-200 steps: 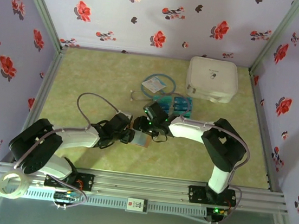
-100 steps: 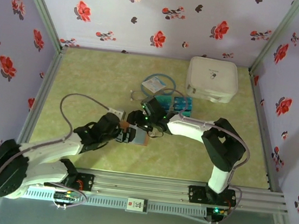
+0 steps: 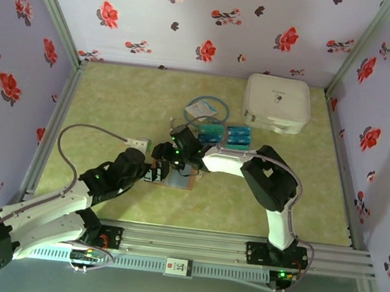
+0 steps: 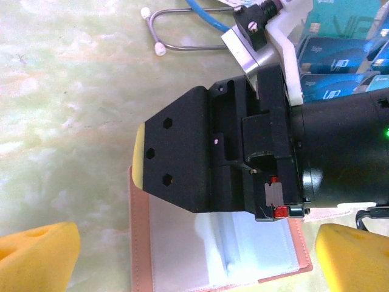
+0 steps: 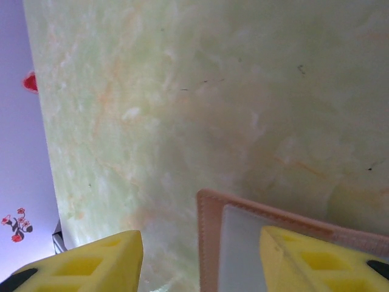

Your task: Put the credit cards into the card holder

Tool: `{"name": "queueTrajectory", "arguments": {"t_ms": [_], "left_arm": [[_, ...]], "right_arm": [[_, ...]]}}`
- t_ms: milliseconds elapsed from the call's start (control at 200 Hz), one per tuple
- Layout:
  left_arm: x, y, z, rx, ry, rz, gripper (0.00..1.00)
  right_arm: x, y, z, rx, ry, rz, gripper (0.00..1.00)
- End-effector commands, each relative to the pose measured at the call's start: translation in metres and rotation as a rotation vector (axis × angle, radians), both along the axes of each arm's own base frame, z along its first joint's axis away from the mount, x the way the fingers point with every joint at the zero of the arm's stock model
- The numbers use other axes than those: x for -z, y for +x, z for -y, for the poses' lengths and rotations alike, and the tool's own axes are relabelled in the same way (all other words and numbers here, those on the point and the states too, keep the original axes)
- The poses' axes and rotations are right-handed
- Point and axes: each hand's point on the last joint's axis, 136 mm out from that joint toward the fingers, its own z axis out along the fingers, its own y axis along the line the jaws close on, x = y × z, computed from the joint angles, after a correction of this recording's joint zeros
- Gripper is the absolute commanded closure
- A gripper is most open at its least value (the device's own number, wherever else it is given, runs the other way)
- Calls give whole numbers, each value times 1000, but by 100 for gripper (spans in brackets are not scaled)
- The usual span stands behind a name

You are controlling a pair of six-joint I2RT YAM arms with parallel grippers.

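Note:
The card holder (image 4: 182,255) lies open on the table, a reddish-brown cover with clear sleeves inside. My left gripper (image 4: 194,261) hovers over it with its yellow fingertips (image 4: 36,255) spread wide at either side and nothing between them. My right gripper (image 5: 200,261) reaches down onto the holder's far part; its jaws stand apart, one fingertip (image 5: 322,255) over the clear sleeve, the other off the holder's corner (image 5: 209,225). From above, both grippers (image 3: 157,173) (image 3: 172,159) meet at the holder (image 3: 182,181). The blue and teal credit cards (image 3: 226,135) (image 4: 340,55) lie in a row just behind.
A pale blue packet with looped tubing (image 3: 203,110) lies behind the cards, its metal tube end (image 4: 176,36) close to the right gripper. A large white zip case (image 3: 277,103) stands at the back right. Flowered walls close in three sides.
My left gripper's jaws have opened wide and its arm has lifted it higher. The right gripper has shifted left over the card holder.

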Motion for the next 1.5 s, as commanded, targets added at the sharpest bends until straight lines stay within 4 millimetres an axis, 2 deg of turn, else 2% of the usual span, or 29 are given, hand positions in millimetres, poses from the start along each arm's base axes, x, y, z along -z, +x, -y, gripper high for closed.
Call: {"name": "queueTrajectory", "arguments": {"t_ms": [0, 180, 365, 500, 750, 890, 1045, 1155, 1315, 1495], "left_arm": [[12, -3, -13, -50, 38, -32, 0], [13, -5, -20, -74, 51, -43, 0], [13, -1, -20, -88, 53, -49, 0], [17, 5, -13, -85, 73, -61, 0], [30, 20, -1, -84, 149, -114, 0], [41, 26, 2, -89, 214, -166, 0], [50, 30, 0, -105, 266, -199, 0], [54, 32, -3, -114, 298, -212, 0], [61, 29, -9, -126, 325, -233, 0], [71, 24, -13, -139, 331, -258, 0]], "right_arm": [[-15, 1, -15, -17, 66, 7, 46], [-43, 2, -10, -49, 93, 64, 46], [-52, 3, 27, -20, 34, 100, 47], [-47, -6, 68, -7, -65, 126, 46], [-31, -20, 144, -11, -350, 197, 47], [-19, -23, 164, -17, -422, 201, 47], [-7, -23, 169, -14, -432, 186, 48], [2, -24, 169, -14, -424, 171, 55], [10, -25, 173, -19, -424, 161, 79], [8, -26, 182, -33, -431, 185, 99]]}}
